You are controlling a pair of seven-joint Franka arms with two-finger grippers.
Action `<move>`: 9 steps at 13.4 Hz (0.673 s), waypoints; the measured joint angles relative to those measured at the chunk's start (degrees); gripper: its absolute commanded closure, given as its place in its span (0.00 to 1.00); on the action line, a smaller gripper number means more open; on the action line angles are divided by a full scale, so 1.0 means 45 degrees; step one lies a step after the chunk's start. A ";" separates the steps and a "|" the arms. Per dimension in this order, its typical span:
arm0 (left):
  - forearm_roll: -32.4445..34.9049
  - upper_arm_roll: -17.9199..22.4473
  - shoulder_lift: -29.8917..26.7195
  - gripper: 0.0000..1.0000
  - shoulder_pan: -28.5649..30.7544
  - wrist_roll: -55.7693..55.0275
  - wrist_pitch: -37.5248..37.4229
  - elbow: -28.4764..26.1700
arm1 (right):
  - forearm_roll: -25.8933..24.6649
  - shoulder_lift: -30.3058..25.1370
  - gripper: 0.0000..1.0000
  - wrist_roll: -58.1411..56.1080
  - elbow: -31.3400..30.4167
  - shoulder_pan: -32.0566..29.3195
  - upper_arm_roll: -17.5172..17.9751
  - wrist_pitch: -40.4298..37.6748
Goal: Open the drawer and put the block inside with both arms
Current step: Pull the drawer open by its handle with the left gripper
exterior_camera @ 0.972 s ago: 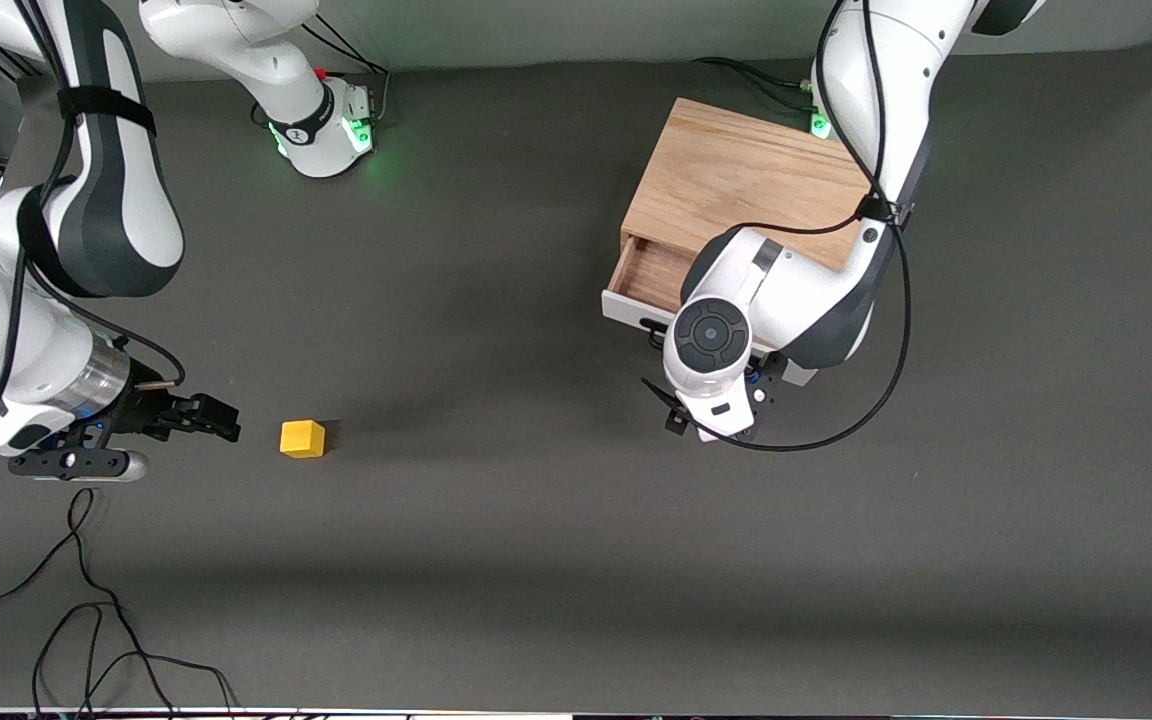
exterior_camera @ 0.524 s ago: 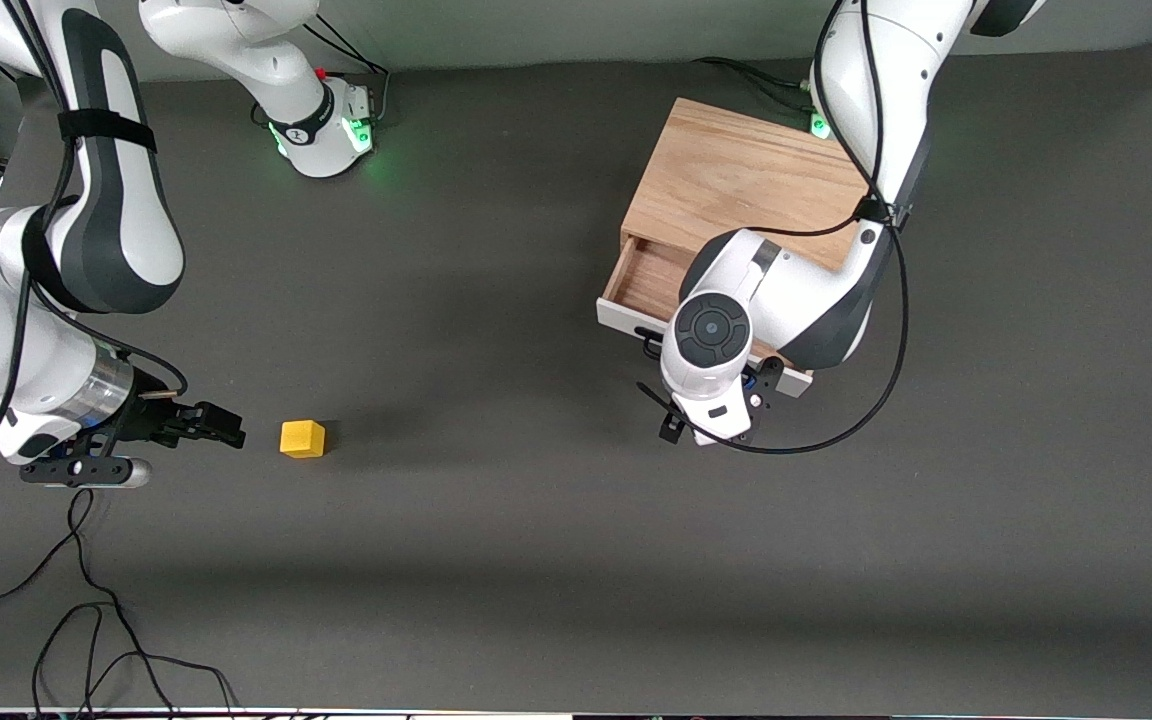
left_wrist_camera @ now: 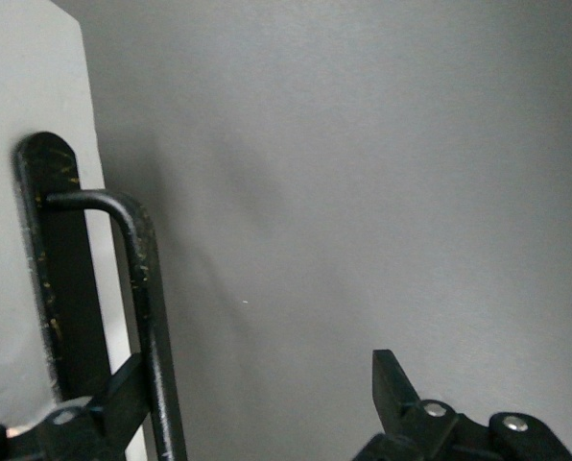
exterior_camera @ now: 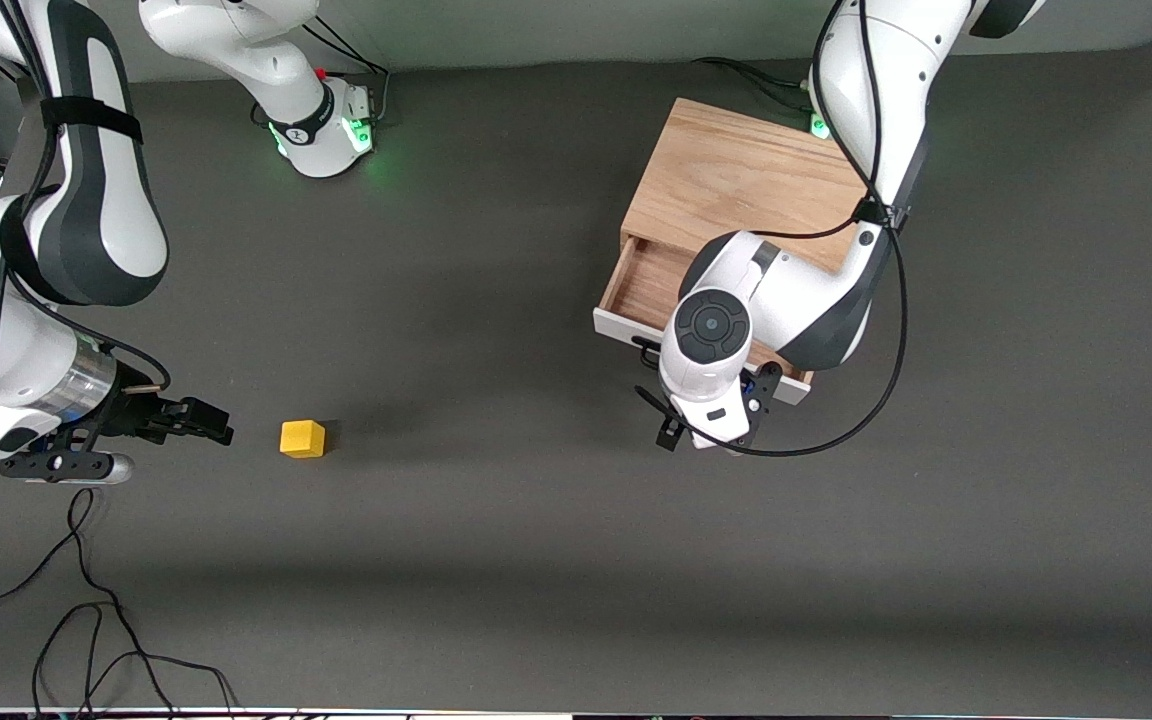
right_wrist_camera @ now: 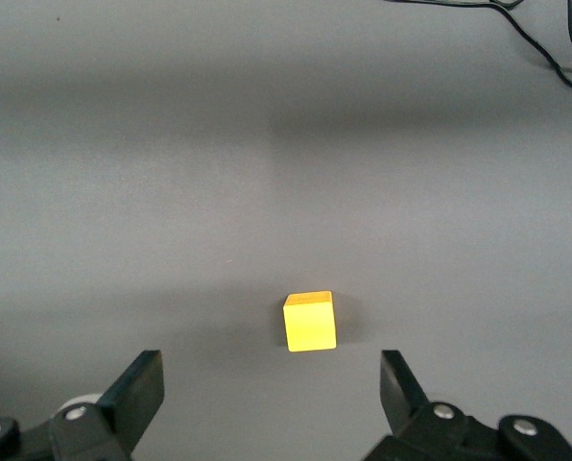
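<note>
The yellow block (exterior_camera: 302, 438) lies on the dark table toward the right arm's end. My right gripper (exterior_camera: 219, 420) hovers high above it, open, and the block (right_wrist_camera: 310, 322) sits just ahead of the gap between the fingers, apart from them. The drawer (exterior_camera: 641, 285) of the oak box (exterior_camera: 746, 180) stands partly pulled out and its wooden inside shows. My left gripper (left_wrist_camera: 257, 375) is at the white front panel (left_wrist_camera: 27, 96), open, with one finger (left_wrist_camera: 123, 394) hooked by the black wire handle (left_wrist_camera: 147, 288). In the front view the left wrist hides those fingers.
Loose black cables (exterior_camera: 86, 620) lie on the table near the front camera at the right arm's end. The right arm's base (exterior_camera: 321, 130) stands farther from the camera than the block. The left arm's cable (exterior_camera: 866, 400) loops beside the drawer.
The drawer has slid a little farther out as the left gripper drew toward the front camera. The right gripper has backed slightly away from the block, which has not moved.
</note>
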 measured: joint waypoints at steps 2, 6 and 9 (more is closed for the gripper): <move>0.0018 -0.0006 0.0026 0.00 -0.0006 0.0004 0.0211 0.0097 | 0.0000 -0.0019 0.00 -0.0001 0.0002 0.0000 0.0000 -0.0004; 0.0087 -0.0012 0.0043 0.00 -0.0013 0.0005 0.0475 0.0140 | 0.0000 -0.0019 0.00 -0.0002 0.0002 0.0000 0.0000 -0.0010; 0.0143 0.0009 0.0064 0.00 -0.0002 0.0014 0.0815 0.0459 | 0.0000 -0.0019 0.00 -0.0002 0.0002 0.0000 0.0000 -0.0015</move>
